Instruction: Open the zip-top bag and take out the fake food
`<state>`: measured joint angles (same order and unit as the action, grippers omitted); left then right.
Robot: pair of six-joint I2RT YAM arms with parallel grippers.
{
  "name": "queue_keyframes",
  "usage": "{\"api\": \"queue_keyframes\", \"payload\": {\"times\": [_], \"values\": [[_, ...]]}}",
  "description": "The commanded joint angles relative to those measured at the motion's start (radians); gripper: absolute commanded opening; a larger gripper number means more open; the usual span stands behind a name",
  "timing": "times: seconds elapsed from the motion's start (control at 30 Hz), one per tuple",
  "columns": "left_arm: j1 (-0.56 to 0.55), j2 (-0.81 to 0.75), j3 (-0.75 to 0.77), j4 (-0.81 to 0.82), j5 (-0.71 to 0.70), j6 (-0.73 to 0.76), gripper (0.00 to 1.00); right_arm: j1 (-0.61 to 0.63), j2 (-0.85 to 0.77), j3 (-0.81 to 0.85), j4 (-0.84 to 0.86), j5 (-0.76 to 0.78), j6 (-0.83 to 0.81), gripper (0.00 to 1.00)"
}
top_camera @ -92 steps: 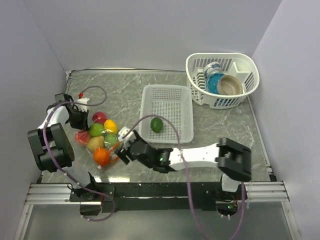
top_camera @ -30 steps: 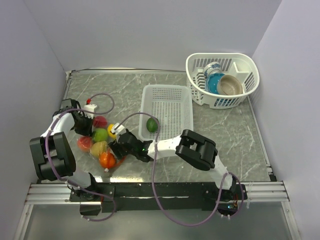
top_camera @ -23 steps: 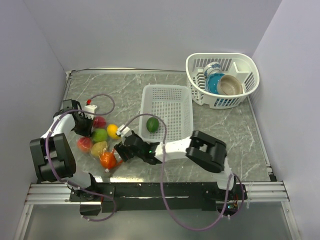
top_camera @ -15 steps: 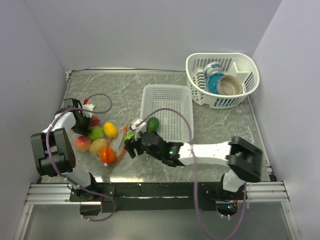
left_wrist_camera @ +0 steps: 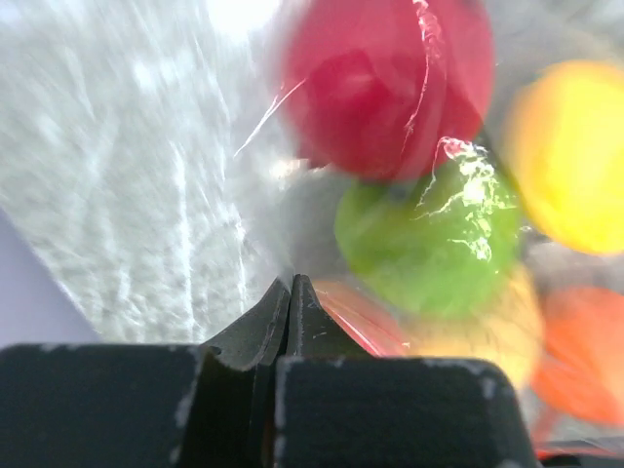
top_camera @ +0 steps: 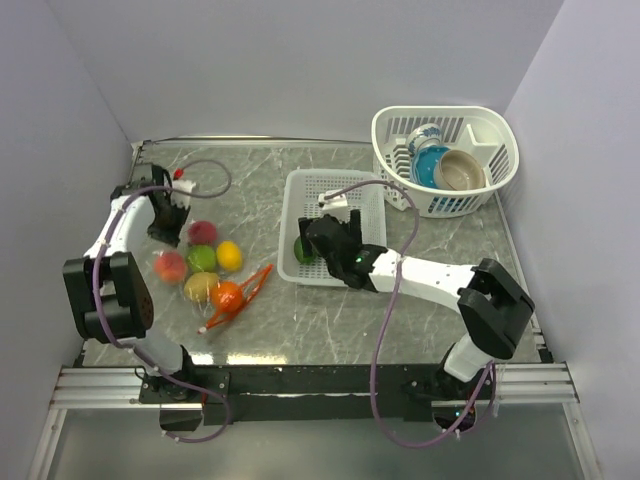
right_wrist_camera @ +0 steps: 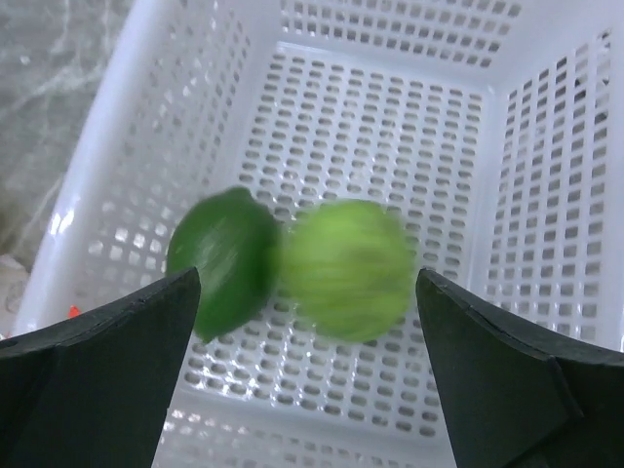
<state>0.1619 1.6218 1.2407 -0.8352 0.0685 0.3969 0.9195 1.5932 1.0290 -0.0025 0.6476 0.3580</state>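
Partly done: 2 green fruits [right_wrist_camera: 222, 261] sit in white basket [top_camera: 305, 200], mid-bench. Approx 6 pcs of fake food [top_camera: 203, 258] are left in zip-top bag [top_camera: 188, 273] nr left edge. R gripper [right_wrist_camera: 307, 278] is spread wide, holding nothing, just above the greens. L gripper [left_wrist_camera: 290, 285] is pinched shut on bag film, at bag's far side.

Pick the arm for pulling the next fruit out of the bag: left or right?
Right, probably. The right jaws are open and empty over the basket, both green fruits lying loose inside. The left jaws are shut on the bag beside the red fruit, pinning it.
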Motion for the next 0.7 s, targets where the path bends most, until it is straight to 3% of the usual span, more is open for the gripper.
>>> {"api": "queue_keyframes", "payload": {"times": [0.0,0.27,0.4,0.57,0.67], "values": [[-0.024,-0.079,0.132,-0.149,0.082,-0.035,0.01,0.033,-0.024,0.045,-0.028,0.038,0.03,1.0],[-0.027,-0.111,-0.093,0.016,-0.056,-0.024,0.01,0.226,-0.108,-0.013,0.139,0.101,-0.209,1.0],[-0.025,-0.077,-0.187,0.102,-0.102,-0.027,0.01,0.34,-0.14,-0.075,0.217,-0.042,-0.24,0.98],[-0.025,-0.025,-0.225,0.174,-0.14,-0.029,0.01,0.374,-0.11,-0.176,0.324,-0.255,-0.163,0.89],[-0.025,-0.007,-0.238,0.2,-0.156,-0.027,0.01,0.377,-0.05,-0.202,0.397,-0.324,-0.156,0.89]]}}
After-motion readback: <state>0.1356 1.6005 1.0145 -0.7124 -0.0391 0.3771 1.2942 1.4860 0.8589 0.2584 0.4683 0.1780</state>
